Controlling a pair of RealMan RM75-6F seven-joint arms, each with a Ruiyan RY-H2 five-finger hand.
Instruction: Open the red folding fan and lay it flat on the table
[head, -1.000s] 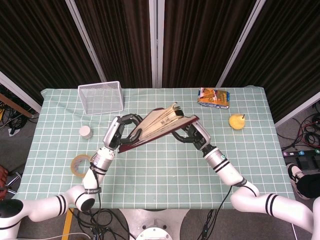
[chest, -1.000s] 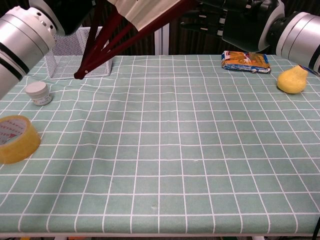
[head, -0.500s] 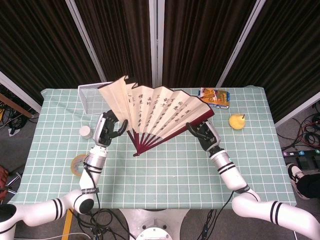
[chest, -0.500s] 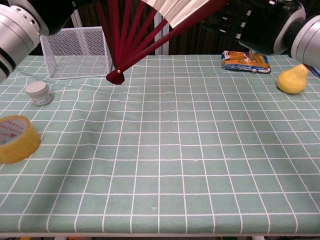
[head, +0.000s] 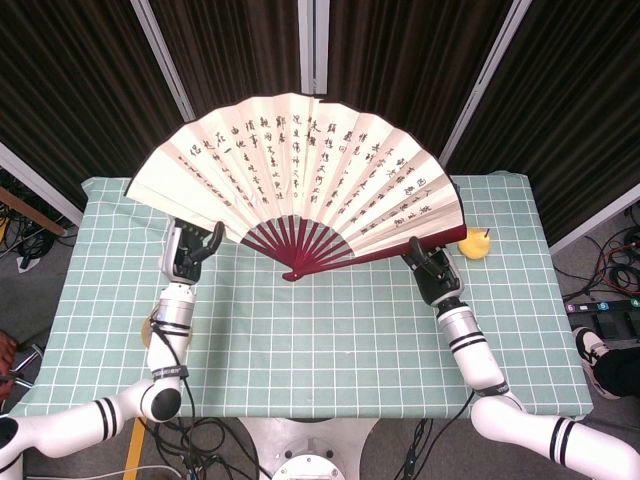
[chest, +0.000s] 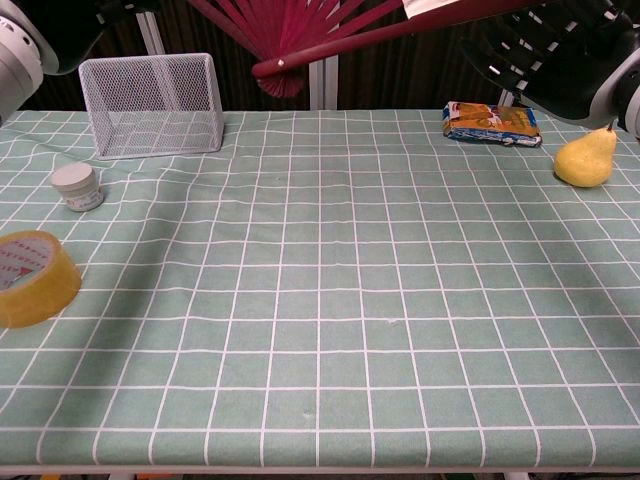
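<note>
Nearest in the chest view, the green checked table lies bare at centre frame, tape roll lower left and pear far right, while the red folding fan is held aloft at top centre, fully spread. The risk, I'd judge: lowering it unevenly could twist the ribs or drop one guard, since the right hand pinches the right guard and the left hand pinches the left edge, other fingers loosely spread. Against half a second ago the fan is far wider, hands further apart.
</note>
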